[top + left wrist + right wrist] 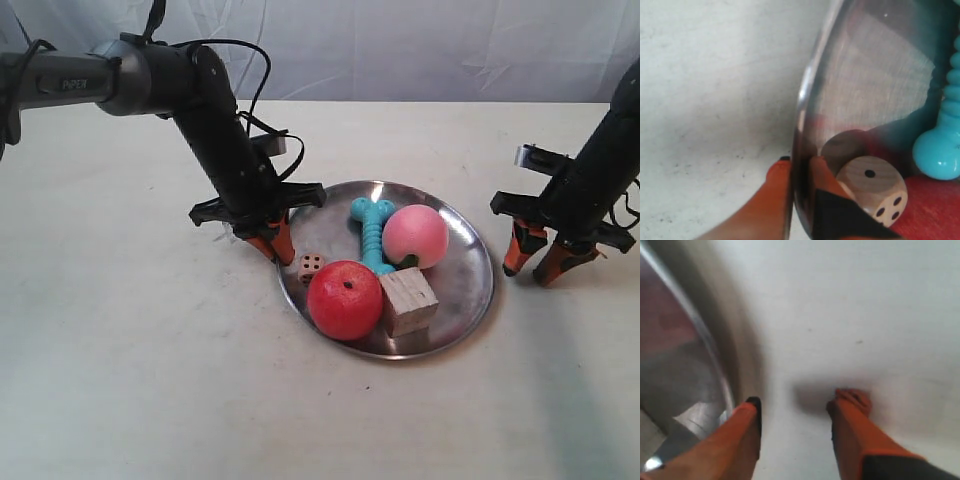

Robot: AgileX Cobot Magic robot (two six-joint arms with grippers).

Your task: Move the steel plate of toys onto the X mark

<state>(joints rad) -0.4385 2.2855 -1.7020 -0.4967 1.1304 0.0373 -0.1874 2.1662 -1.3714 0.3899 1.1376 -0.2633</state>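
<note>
The steel plate (458, 288) lies mid-table holding a red apple (344, 299), pink peach (415, 236), turquoise bone (373, 232), wooden cube (408, 301) and small die (311, 266). My left gripper (275, 245) is shut on the plate's rim beside the die. The left wrist view shows one orange finger outside and one inside the rim (799, 165), with the die (872, 187), bone (942, 145) and apple (935, 210) close by. My right gripper (528, 274) stands open just off the plate's opposite edge, its fingertips (800, 401) holding nothing and the plate rim (685, 355) beside one finger. The X mark is out of view.
The pale tabletop (150, 380) spreads around the plate, with a white cloth backdrop (400, 50) along the far edge. The left arm's black links and cables (220, 120) lean over the table toward the plate.
</note>
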